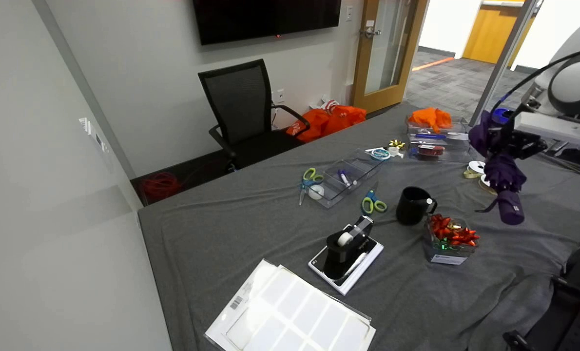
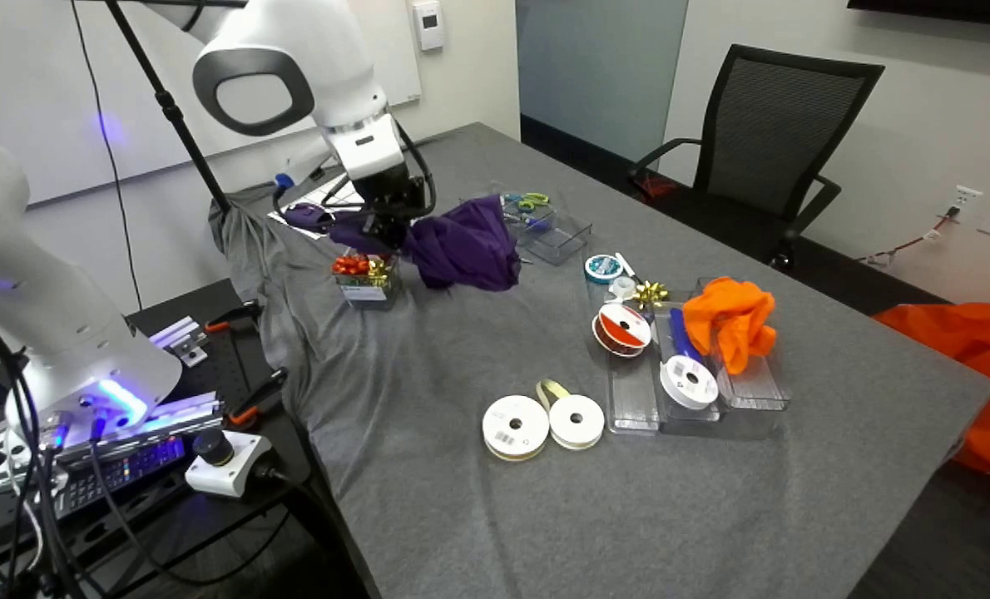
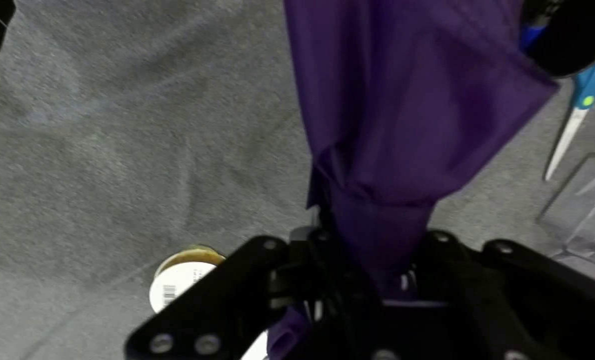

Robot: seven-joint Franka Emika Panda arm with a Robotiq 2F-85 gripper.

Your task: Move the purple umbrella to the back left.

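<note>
The purple umbrella is folded, with loose fabric. It shows in both exterior views (image 1: 506, 175) (image 2: 466, 245) and runs up the middle of the wrist view (image 3: 402, 100). My gripper (image 1: 512, 144) is shut on the umbrella around its middle, and both ends stick out past the fingers. The gripper also shows in an exterior view (image 2: 391, 220) and in the wrist view (image 3: 372, 265). The umbrella is held above the table, apart from the cloth. The fingertips are partly hidden by dark fabric and shadow.
A clear box of red bows (image 1: 453, 239) and a black mug (image 1: 411, 207) stand near the umbrella. White ribbon spools (image 2: 516, 424) and a clear organizer (image 2: 632, 399) with orange cloth (image 2: 730, 320) are on the table. A tape dispenser (image 1: 341, 246), scissors (image 1: 373, 202) and white sheets (image 1: 295, 312) lie further along.
</note>
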